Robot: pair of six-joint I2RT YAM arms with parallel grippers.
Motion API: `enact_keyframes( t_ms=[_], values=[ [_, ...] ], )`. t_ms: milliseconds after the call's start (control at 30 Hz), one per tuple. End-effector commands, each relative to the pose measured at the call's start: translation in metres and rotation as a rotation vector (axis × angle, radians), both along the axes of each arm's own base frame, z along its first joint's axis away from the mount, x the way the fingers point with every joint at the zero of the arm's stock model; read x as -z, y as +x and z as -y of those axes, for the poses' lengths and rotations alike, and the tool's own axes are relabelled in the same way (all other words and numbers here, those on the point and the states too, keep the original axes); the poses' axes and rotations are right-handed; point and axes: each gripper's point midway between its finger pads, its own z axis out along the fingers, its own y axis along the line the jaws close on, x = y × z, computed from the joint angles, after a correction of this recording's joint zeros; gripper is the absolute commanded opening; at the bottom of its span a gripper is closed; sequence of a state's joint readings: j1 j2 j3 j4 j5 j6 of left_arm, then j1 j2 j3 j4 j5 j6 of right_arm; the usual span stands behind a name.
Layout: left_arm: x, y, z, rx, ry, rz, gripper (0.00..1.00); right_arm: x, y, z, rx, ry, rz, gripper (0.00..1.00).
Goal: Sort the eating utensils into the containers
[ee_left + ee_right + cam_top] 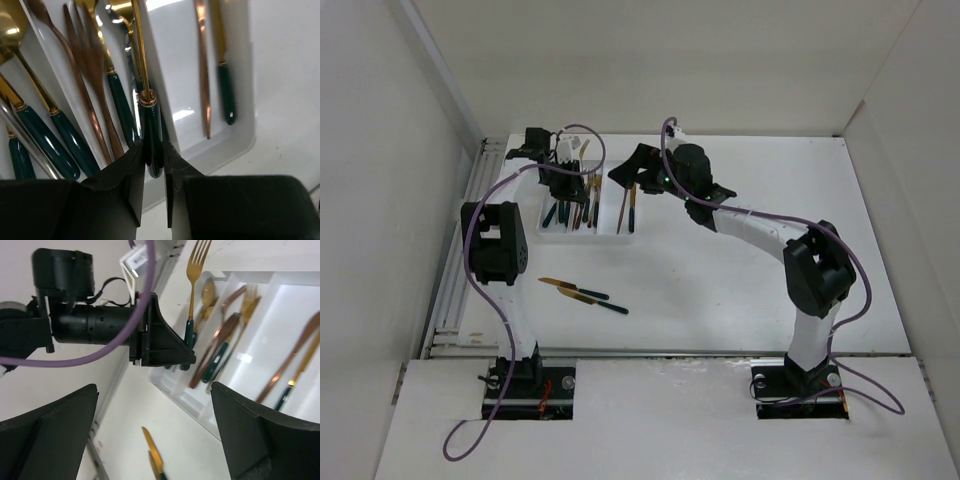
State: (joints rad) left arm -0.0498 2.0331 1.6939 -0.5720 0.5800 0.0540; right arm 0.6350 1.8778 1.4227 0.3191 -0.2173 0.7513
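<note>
The white tray (582, 238) lies at the back left of the table, its three compartments holding several utensils. Spoons (60, 130) fill the left one, forks (92, 75) and spoons the middle one, and two knives (226, 95) the right one. My left gripper (154, 150) is shut on the green handle of a gold fork (151, 125), held over the tray with its tines (197, 255) pointing away. My right gripper (154, 390) hangs open and holds nothing above the tray's right side (632, 172). Two green-handled knives (585, 293) lie on the table in front of the tray.
White enclosure walls close in the table on the left, back and right. A metal rail (455, 280) runs along the left edge. Purple cables (480, 215) loop off both arms. The left arm's elbow (495, 240) stands just left of the tray.
</note>
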Motion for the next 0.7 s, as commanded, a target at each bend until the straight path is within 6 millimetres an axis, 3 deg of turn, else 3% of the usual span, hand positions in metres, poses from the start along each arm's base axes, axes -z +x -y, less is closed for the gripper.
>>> enact_keyframes(
  t_ms=[0, 233, 300, 433, 467, 567, 667],
  values=[
    [0.014, 0.001, -0.006, -0.027, 0.039, -0.026, 0.00, -0.031, -0.005, 0.018, 0.031, -0.071, 0.116, 1.00],
    [0.044, -0.006, -0.016, -0.050, 0.073, -0.102, 0.00, -0.025, -0.021, 0.044, 0.075, -0.183, 0.164, 1.00],
    [0.045, -0.011, -0.015, -0.035, 0.066, -0.118, 0.08, -0.022, -0.027, 0.049, 0.071, -0.203, 0.158, 1.00],
    [0.047, -0.015, -0.014, -0.009, 0.066, -0.132, 0.34, -0.023, -0.033, 0.054, 0.086, -0.268, 0.196, 1.00],
    [0.046, -0.014, -0.016, -0.003, 0.078, -0.124, 0.44, -0.026, -0.038, 0.052, 0.095, -0.287, 0.214, 1.00],
    [0.041, -0.015, -0.016, 0.003, 0.108, -0.119, 0.47, -0.026, -0.045, 0.055, 0.084, -0.381, 0.267, 1.00],
    [0.020, -0.009, -0.016, 0.009, 0.110, -0.074, 0.47, -0.028, -0.057, 0.056, 0.058, -0.477, 0.325, 1.00]
  ],
)
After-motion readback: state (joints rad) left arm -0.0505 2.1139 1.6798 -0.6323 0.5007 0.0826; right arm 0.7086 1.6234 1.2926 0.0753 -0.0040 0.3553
